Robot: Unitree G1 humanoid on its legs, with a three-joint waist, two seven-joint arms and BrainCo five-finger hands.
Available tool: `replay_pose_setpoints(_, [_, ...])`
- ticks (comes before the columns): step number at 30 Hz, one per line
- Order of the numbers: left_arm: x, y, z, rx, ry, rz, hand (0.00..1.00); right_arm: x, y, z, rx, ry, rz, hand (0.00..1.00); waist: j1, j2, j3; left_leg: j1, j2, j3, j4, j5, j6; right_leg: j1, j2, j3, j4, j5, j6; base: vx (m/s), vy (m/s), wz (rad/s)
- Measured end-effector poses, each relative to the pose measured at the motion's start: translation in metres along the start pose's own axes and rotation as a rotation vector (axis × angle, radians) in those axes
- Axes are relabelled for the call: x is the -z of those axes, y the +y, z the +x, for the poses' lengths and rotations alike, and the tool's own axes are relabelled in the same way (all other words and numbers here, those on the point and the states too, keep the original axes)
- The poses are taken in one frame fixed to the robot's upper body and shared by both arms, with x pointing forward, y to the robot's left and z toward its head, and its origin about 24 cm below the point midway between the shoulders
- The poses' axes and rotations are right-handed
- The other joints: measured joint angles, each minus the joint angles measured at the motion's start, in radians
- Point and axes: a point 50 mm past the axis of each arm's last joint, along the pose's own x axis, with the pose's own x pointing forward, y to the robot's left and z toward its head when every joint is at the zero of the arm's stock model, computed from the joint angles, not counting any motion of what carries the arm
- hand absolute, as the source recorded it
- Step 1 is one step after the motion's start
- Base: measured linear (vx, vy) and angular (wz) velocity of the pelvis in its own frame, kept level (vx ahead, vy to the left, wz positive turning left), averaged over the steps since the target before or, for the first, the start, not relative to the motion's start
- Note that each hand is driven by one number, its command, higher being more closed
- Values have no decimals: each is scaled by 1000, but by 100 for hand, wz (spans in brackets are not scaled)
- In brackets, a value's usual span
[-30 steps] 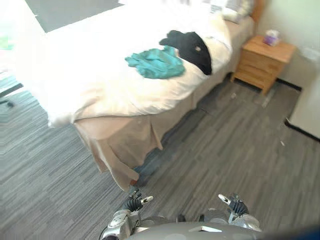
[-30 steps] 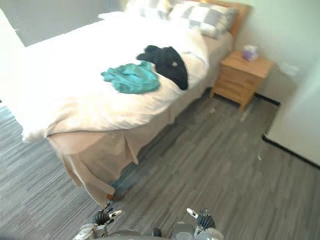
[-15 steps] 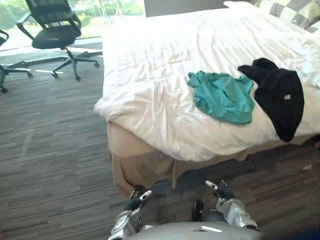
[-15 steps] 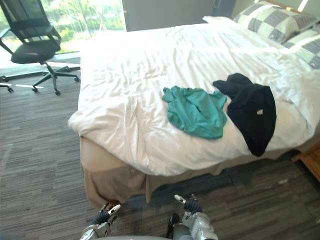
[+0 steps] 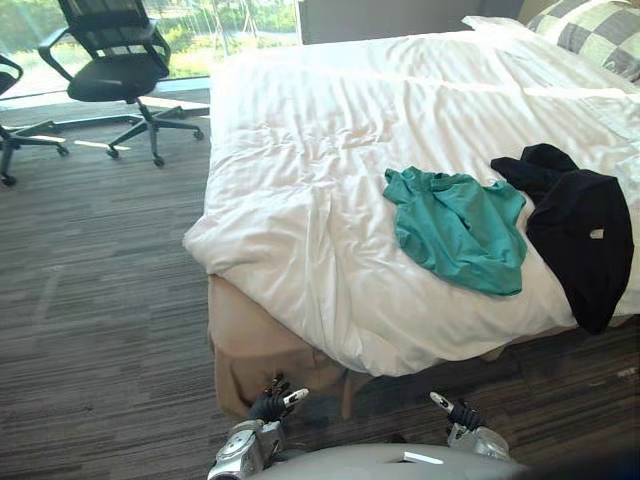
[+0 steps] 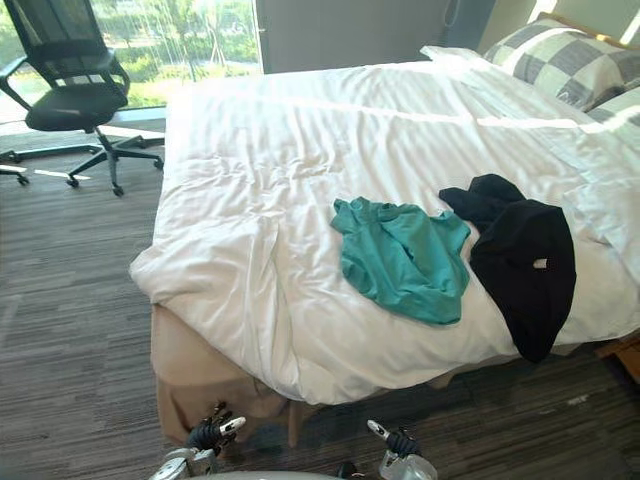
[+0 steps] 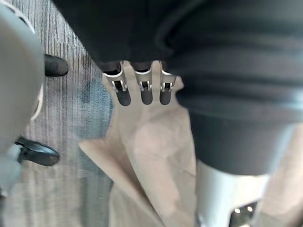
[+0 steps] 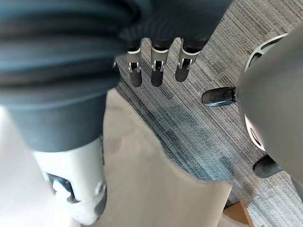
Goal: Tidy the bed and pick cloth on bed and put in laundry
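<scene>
Teal and black, both look like soft crumpled fabric, so I'd guess light, floppy and not slippery. Left to right: office chair (image 5: 110, 60) far left, then the white duvet (image 5: 300, 180). The teal cloth (image 5: 458, 228) lies right of the bed's middle, with the black cloth (image 5: 580, 235) just beside it, reaching the near edge. Left hand (image 5: 266, 405) and right hand (image 5: 462, 416) hang low by the bed skirt (image 5: 250, 340), fingers relaxed, holding nothing. I'd bunch each cloth at a raised fold mid-pile; pinching an edge probably just drags it.
</scene>
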Motion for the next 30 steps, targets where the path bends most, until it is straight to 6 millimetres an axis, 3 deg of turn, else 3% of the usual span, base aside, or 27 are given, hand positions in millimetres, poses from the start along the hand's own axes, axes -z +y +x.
replay_pose_setpoints(4, [-6, 3, 0, -4, -91, -308, 0, 4, -7, -2, 19, 7, -34, 0, -2, 5, 3, 3, -11, -5, -34, 30, 0, 1, -9, -25, 1, -1, 4, -1, 26, 20])
replay_pose_setpoints(6, [-12, 17, -5, -59, -208, -519, 0, 3, -11, -2, 31, 4, -52, 0, 1, 6, 4, 13, -9, -12, -63, 49, 1, 1, -6, -40, 9, -3, 8, -54, -13, 20])
replay_pose_setpoints(9, [-25, 37, -12, -143, -351, -694, 0, -1, -15, -1, 40, 0, -55, 0, 2, 15, 7, 19, -6, -28, -92, 54, 1, 2, -1, -59, 16, -11, 10, -71, -5, 22])
replay_pose_setpoints(15, [-76, 111, -50, -420, -802, -974, 0, 4, -19, -2, 45, 22, -60, 0, 8, 12, 3, 17, -8, -39, -134, 75, 14, -4, -1, -90, 20, -16, 14, -68, 18, 13])
replay_pose_setpoints(17, [-116, 145, -82, -504, -1085, -1074, 0, 11, -24, -5, 57, 41, -72, 0, 14, 6, -3, 15, -6, -44, -135, 69, 14, -2, 0, -96, 19, -16, 13, 5, 13, 7])
replay_pose_setpoints(19, [-141, 161, -102, -522, -1231, -1084, 0, 12, -30, -6, 69, 41, -85, 0, 21, 10, -6, 13, -7, -41, -135, 66, 14, -2, -1, -101, 18, -16, 14, 26, 22, 4])
replay_pose_setpoints(20, [-169, 171, -123, -508, -1368, -1086, 0, 17, -36, -9, 79, 49, -96, 0, 38, 18, -14, 13, -6, -25, -135, 64, 15, -1, -3, -101, 16, -16, 14, 55, 39, 5])
replay_pose_setpoints(23, [-218, 180, -161, -440, -1579, -1026, 0, 24, -43, -12, 94, 60, -89, 0, 40, 27, -37, 16, -1, 23, -135, 65, 13, 16, -13, -128, 15, -14, 14, 106, 56, 25])
replay_pose_setpoints(27, [-283, 167, -216, -328, -1776, -751, 0, 33, -48, -17, 107, 72, -92, 0, 58, 26, -74, 20, -12, 91, -129, 76, 7, 19, -34, -125, 14, -13, 19, 112, 74, 7])
replay_pose_setpoints(30, [-314, 148, -239, -279, -1804, -525, 0, 31, -45, -17, 98, 57, -82, 0, 63, 23, -77, 41, -23, 127, -129, 76, 7, 32, -43, -98, 14, -7, 28, 67, 74, -12])
